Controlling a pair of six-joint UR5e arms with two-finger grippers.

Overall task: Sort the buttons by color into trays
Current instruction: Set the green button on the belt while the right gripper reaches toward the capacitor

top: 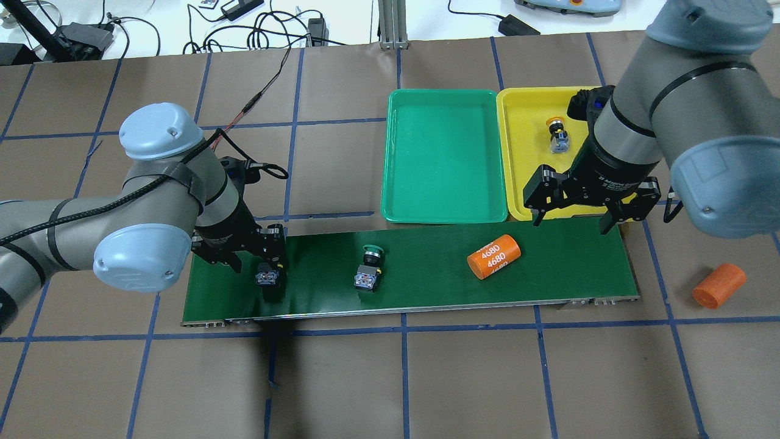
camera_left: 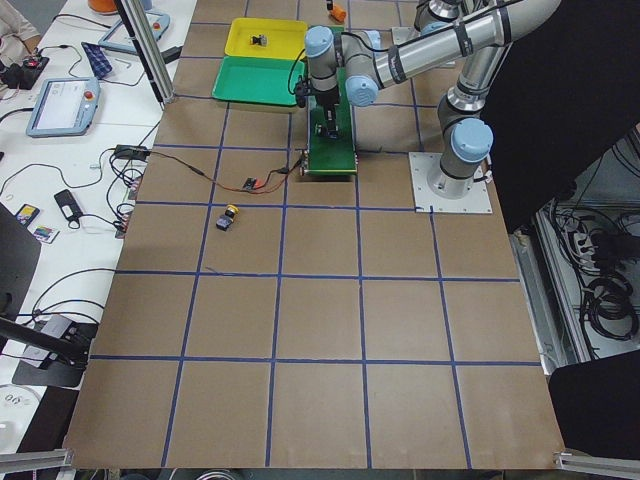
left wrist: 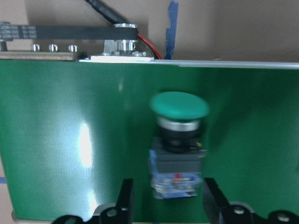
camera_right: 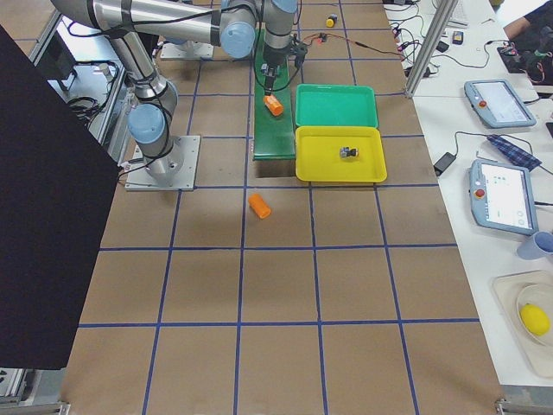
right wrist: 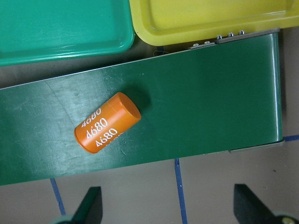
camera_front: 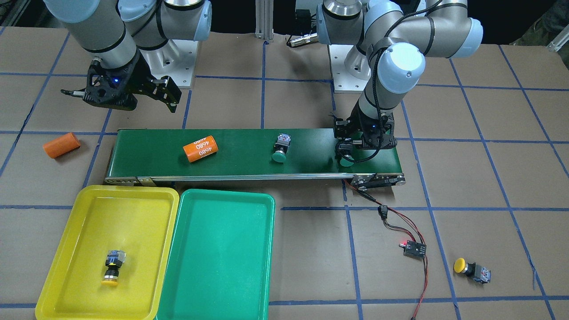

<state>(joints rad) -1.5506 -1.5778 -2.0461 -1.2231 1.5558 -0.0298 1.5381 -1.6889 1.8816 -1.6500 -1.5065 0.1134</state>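
Covering the table: I see brown paper (camera_front: pixel 306 258) gridded with blue tape.
Belt (camera_front: pixel 249 155): dark green, running along the table in front of the arm bases.
Trays: yellow tray (camera_front: pixel 58 249) and green tray (camera_front: pixel 222 266) touch side by side, just beside the belt.
Left gripper (left wrist: pixel 167 191): low over one belt end, fingers apart either side of a green button (left wrist: pixel 178 144) lying on its side. A gap shows at one finger, so I have no grip.
Right gripper (top: pixel 573 222): spread wide, holding nothing, over the other belt end.
Second green button (camera_front: pixel 281 149): mid-belt, on its side.
Yellow button (camera_front: pixel 113 265): in the yellow tray.
Other yellow button (camera_front: pixel 471 269): on the paper near a wired board (camera_front: pixel 414 249).
Cylinders: one (camera_front: pixel 200 148) on the belt, one (camera_front: pixel 61 145) on the paper.
Room: white benches (camera_right: pixel 484 52) with pendants (camera_right: pixel 492 102) and cables, and a black panel (camera_right: pixel 43 216) beside the robot.
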